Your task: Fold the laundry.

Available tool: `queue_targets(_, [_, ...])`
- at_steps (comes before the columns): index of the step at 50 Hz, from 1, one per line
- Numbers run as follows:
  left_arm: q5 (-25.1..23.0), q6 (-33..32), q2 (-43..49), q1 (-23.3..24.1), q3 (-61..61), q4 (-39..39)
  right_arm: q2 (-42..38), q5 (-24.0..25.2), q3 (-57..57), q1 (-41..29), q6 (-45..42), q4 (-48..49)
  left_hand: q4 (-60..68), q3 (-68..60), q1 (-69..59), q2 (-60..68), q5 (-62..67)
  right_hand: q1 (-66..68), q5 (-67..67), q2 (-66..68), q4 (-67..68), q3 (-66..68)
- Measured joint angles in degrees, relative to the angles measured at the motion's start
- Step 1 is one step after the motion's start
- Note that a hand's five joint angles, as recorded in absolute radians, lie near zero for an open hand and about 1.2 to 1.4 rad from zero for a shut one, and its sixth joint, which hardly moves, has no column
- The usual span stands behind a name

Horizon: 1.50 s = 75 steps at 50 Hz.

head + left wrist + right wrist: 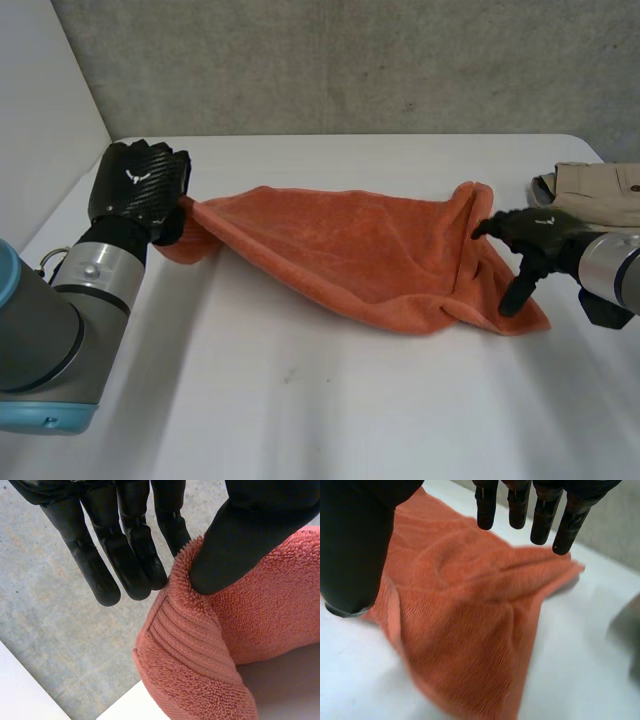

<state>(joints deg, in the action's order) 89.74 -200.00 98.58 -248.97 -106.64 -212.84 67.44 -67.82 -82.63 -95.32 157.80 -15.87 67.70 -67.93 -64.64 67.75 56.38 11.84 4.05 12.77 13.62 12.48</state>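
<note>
An orange towel (350, 245) lies stretched across the white table (330, 400), rumpled at its right end. My left hand (140, 185) holds the towel's left corner a little above the table. In the left wrist view, the thumb (240, 545) presses on the towel (215, 645) beside its ribbed hem. My right hand (535, 235) hovers at the towel's right end with its fingers spread and nothing between them. In the right wrist view, the straight fingers (540, 515) and the thumb (355, 545) stand apart above the towel (465, 610).
A beige garment (600, 190) lies at the table's far right, just behind my right hand. A grey wall runs along the table's back edge. Bare table stretches in front of the towel.
</note>
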Motion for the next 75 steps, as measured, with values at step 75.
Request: queue_targets(75, [0.0,0.1,-0.3,-0.9,-0.2,0.4,-14.4,-3.4,-1.7,-7.0,13.9,15.7,-0.5,0.7,0.0,-0.6,0.0,15.1,17.0,18.4,18.1,19.4])
